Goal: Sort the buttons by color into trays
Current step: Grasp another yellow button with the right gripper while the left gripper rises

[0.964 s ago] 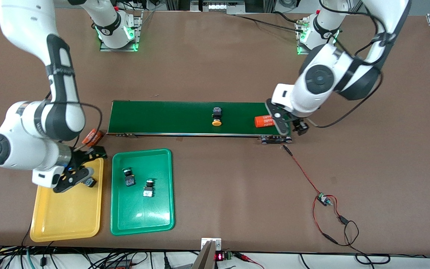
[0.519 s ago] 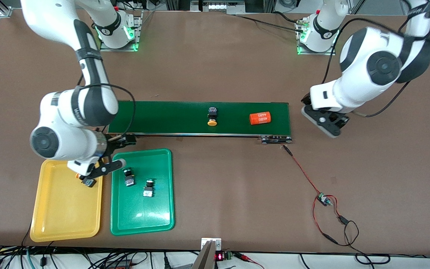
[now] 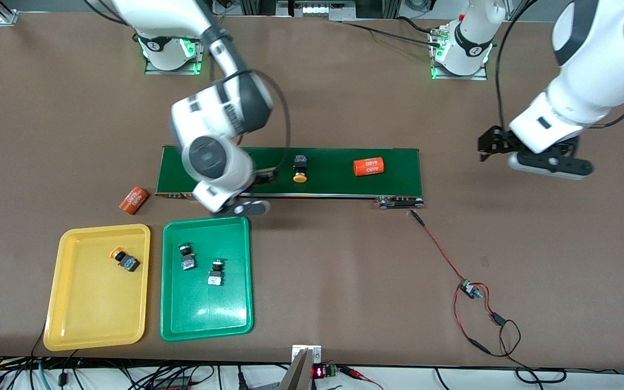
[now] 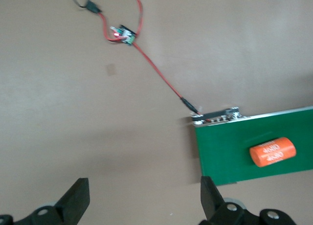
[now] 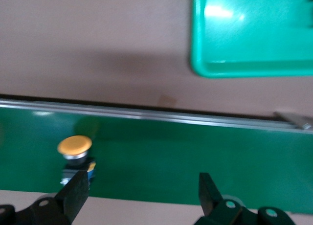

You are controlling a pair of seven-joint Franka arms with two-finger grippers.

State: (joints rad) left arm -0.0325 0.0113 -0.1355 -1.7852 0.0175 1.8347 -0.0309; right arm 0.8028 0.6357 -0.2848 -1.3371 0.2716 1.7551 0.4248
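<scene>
The long green belt (image 3: 290,171) lies across the middle of the table (image 3: 344,271). The yellow tray (image 3: 95,319) holds one yellow button (image 3: 124,259), and the green tray (image 3: 206,314) beside it holds two green buttons (image 3: 187,255). One more yellow button (image 3: 300,167) sits on the belt, near an orange cylinder (image 3: 369,166).

The right claw (image 5: 142,193) hangs over the belt beside that button, spread and empty. The left claw (image 4: 142,200) waits, spread, over the bare table past the belt's end.

I think the risk is a grip on the round cap, so the button slips or tips over.

Glossy plastic green tray (image 3: 171,303); matt brown table (image 3: 344,92).
</scene>
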